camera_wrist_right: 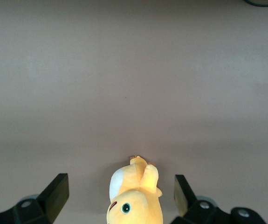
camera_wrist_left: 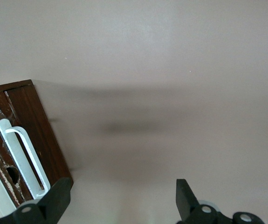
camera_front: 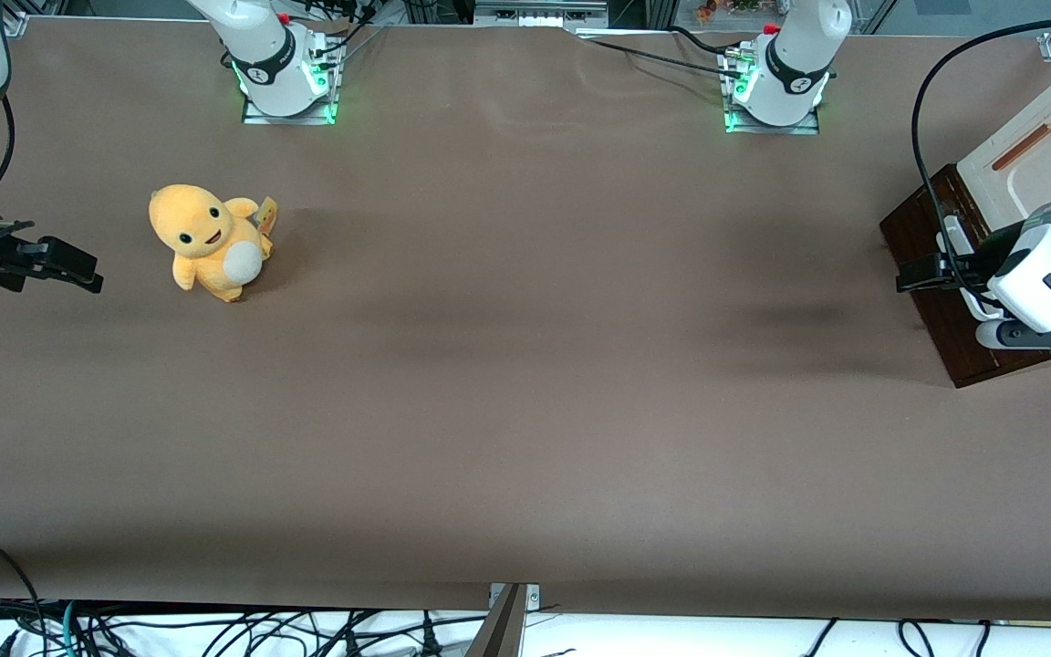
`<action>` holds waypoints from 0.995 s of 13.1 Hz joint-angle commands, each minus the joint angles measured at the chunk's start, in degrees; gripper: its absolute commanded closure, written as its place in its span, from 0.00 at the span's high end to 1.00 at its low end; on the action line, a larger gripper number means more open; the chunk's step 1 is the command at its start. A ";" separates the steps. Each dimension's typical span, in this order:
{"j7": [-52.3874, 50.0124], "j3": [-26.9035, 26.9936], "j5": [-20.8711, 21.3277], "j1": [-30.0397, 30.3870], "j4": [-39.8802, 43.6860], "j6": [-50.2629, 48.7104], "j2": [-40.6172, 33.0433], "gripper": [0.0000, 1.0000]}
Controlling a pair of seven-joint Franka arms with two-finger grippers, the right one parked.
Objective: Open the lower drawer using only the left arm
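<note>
Gripper [camera_front: 916, 276] at the drawer front, fingers [camera_wrist_left: 54, 200] spread wide, gripping nothing.

Left arm [camera_front: 1050, 274] reaches in at the working arm's end of the table [camera_front: 525, 411], its gripper hovering just in front of the lower drawer [camera_front: 936, 301]. Wrist view: one finger sits beside the drawer's dark brown corner, the other over bare table. White bar handle [camera_wrist_left: 24, 158] lies flat on the drawer front, close to the near finger, not between the two. In the front view the drawer front's long axis runs from farther to nearer the camera, slightly slanted, and faces the parked arm's end. Cream panel [camera_front: 1014, 169] with an orange-brown bar sits above it. A yellow plush toy [camera_front: 208, 242] stands toward the parked arm's end.
</note>
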 commanded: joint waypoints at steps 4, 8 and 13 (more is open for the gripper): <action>0.24 0.10 -0.34 -0.06 0.31 -0.38 0.71 1.00; 0.24 0.19 -0.25 -0.06 0.31 -0.21 0.72 1.00; 0.24 0.19 1.33 -0.06 0.22 0.14 1.07 1.00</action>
